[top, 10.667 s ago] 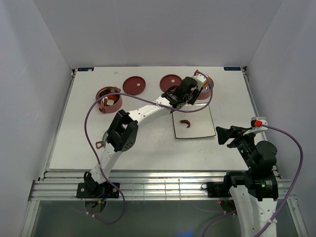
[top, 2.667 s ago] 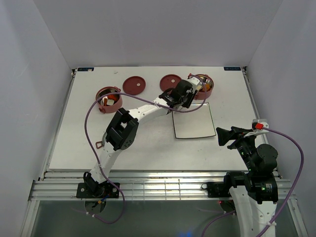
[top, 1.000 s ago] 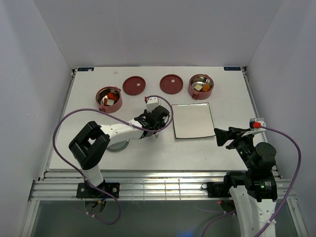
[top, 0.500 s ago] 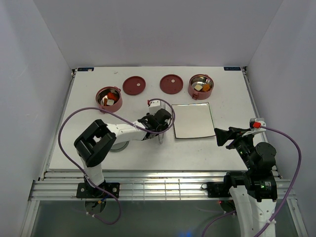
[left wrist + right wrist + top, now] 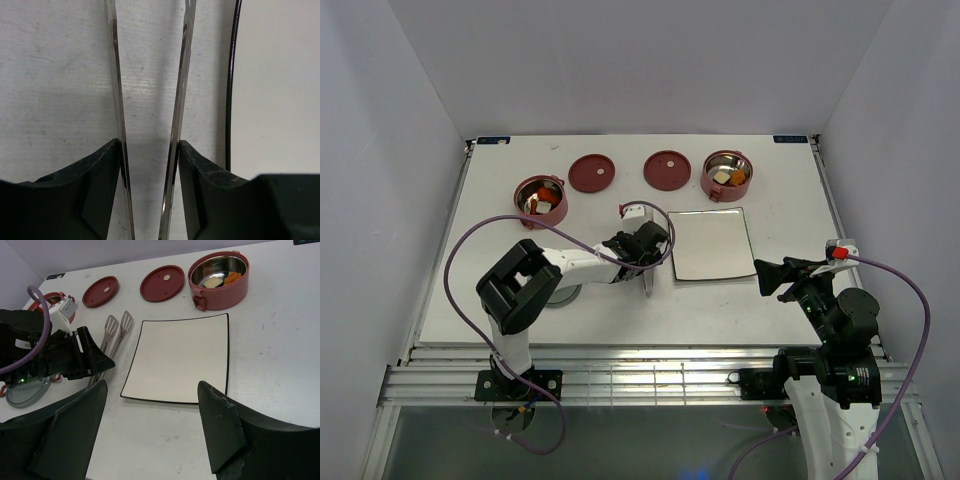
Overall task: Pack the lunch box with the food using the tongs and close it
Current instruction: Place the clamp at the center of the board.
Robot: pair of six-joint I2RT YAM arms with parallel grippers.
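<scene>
The silver tongs lie on the table just left of the white plate, flat tips pointing to the back. My left gripper points down over them. Both thin arms lie between its fingers, and it is part open, letting go of the tongs. The lunch box stands in parts along the back: a left bowl, a right bowl and two dark-red lids. Food lies in both bowls. My right gripper hovers open and empty near the plate's front right corner.
The white plate is bare, its black rim close beside the tongs. The grey top cover lies near the front left, partly under my left arm. A purple cable loops over the left half of the table.
My left arm has moved down, left and toward the front and settled the tongs beside the plate, its jaws widening slightly. The sausage seen earlier on the plate is gone from it. The right arm is still.
</scene>
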